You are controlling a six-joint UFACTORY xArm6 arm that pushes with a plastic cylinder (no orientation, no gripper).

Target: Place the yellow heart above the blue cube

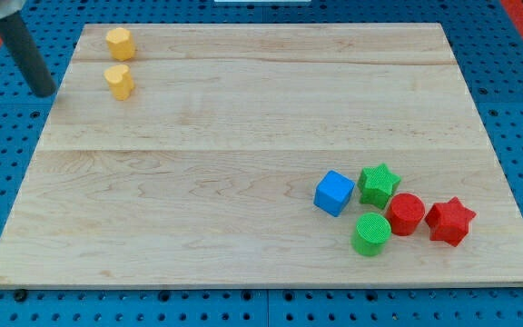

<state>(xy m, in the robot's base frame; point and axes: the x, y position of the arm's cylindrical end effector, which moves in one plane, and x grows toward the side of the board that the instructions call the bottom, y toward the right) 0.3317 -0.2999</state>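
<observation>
The yellow heart (120, 81) lies near the board's top left corner, just below a yellow hexagonal block (120, 43). The blue cube (334, 193) sits far off at the lower right of the wooden board (243, 136). My tip (44, 93) is at the view's left, just off the board's left edge, to the left of the yellow heart and apart from it. It touches no block.
A cluster lies by the blue cube: a green star (379, 184) to its right, a green cylinder (371, 233) below right, a red cylinder (406, 214) and a red star (450, 221) further right. A blue pegboard surrounds the board.
</observation>
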